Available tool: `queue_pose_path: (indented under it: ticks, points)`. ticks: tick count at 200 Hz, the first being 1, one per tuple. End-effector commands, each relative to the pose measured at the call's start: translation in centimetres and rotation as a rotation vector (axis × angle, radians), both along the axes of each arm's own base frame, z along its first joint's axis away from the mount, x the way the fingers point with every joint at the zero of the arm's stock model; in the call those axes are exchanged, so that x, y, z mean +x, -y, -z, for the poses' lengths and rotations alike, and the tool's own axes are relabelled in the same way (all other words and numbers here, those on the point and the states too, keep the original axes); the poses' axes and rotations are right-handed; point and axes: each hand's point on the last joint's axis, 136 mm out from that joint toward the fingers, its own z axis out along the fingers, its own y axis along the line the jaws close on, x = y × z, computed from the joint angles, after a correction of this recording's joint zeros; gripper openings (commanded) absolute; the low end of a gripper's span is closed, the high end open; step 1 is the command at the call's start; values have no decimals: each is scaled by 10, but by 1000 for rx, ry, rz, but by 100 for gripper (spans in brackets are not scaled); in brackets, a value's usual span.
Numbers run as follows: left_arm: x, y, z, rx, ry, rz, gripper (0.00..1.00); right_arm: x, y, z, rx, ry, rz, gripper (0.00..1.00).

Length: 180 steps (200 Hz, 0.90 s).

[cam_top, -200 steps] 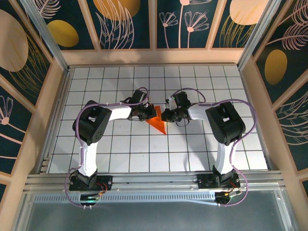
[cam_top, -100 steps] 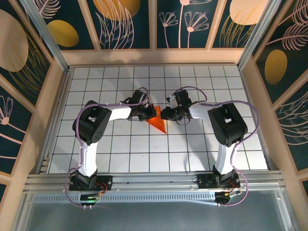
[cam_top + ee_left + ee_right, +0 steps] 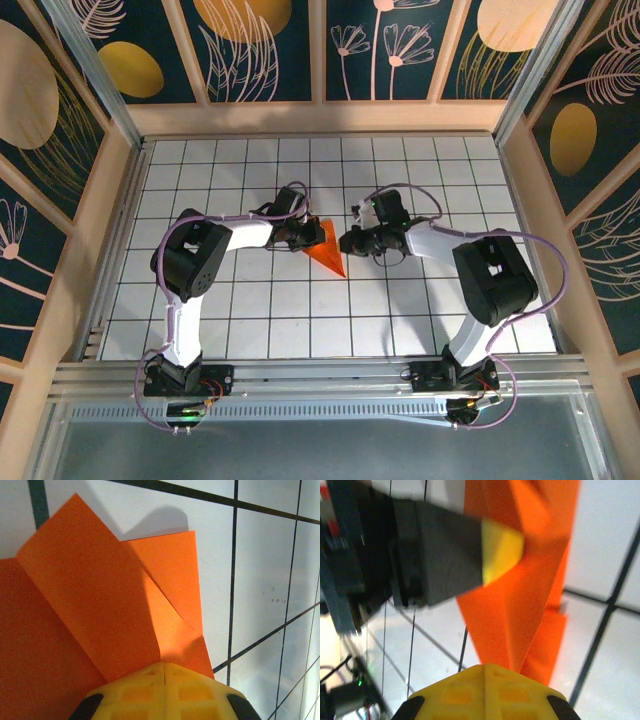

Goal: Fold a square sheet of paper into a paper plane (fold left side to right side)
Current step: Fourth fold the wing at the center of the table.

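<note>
The square sheet of paper (image 3: 328,251) is bright orange and folded into a pointed triangle on the white grid table (image 3: 270,300), tip toward me. My left gripper (image 3: 306,236) is at its upper left edge. In the left wrist view the yellow fingers (image 3: 150,685) are shut, and a raised flap of the paper (image 3: 95,590) runs into their seam. My right gripper (image 3: 347,243) is raised just off the paper's right edge. Its fingers (image 3: 470,690) are shut, with folded layers of paper (image 3: 520,625) fanning up beyond the tips. The left gripper's yellow fingertip (image 3: 501,547) shows across the paper.
Wooden walls (image 3: 110,230) fence the table on the left, right and back. An aluminium rail (image 3: 320,375) crosses the near edge by the arm bases. Purple cables loop over both arms. Bare tiles lie in front of and behind the paper.
The right arm's elbow has swung out to the right and its wrist has shifted slightly. The left arm and the paper have stayed in place.
</note>
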Motion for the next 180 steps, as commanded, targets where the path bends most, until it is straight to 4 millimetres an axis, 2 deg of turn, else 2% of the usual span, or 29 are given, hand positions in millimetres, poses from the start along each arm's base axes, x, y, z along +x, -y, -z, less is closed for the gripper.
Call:
queue_pose_path:
  ticks: [1, 85, 180]
  points:
    - [-10, -18, 29, 97, -47, -20, 0, -27, -16, 1, 57, -70, -77, 0]
    - [-10, -17, 29, 95, -46, -20, 0, -31, -15, 23, 28, -106, -68, 0]
    - [-10, -17, 30, 100, -48, -20, 0, -46, -7, 46, 2, -157, -58, 0]
